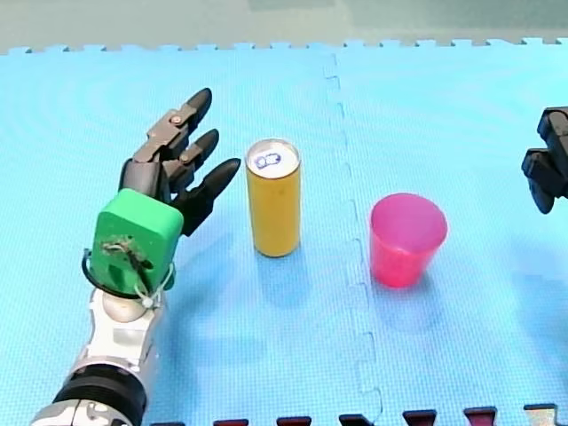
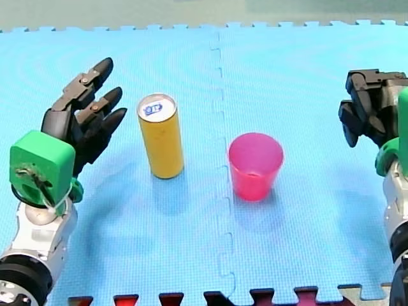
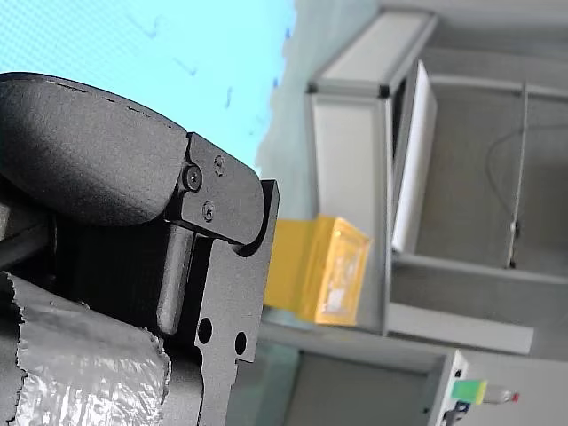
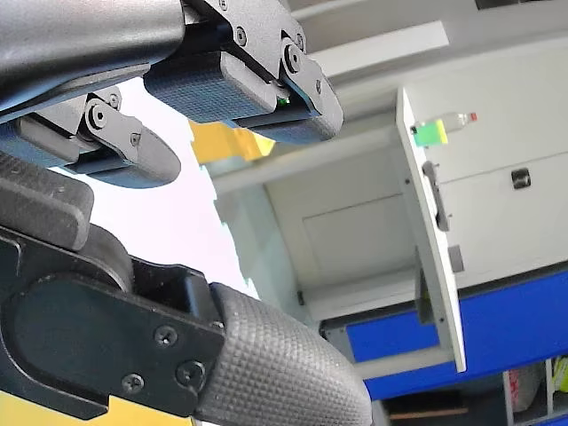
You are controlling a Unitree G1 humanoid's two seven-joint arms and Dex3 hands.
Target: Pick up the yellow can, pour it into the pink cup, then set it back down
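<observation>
Yellow can (image 1: 273, 200) just beside left hand's (image 1: 173, 173) empty uncurled fingers (image 1: 216, 180); right hand (image 2: 370, 108) curled, distant.

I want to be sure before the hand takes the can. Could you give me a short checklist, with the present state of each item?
1. The can stands upright on the mat: ok.
2. The left hand is open beside the can, not touching it: ok.
3. The cup stands upright, apart from the can: ok.
4. The right hand is shut, at the mat's right side, away from the cup: ok.
5. The can's top is already opened: cannot tell.
</observation>
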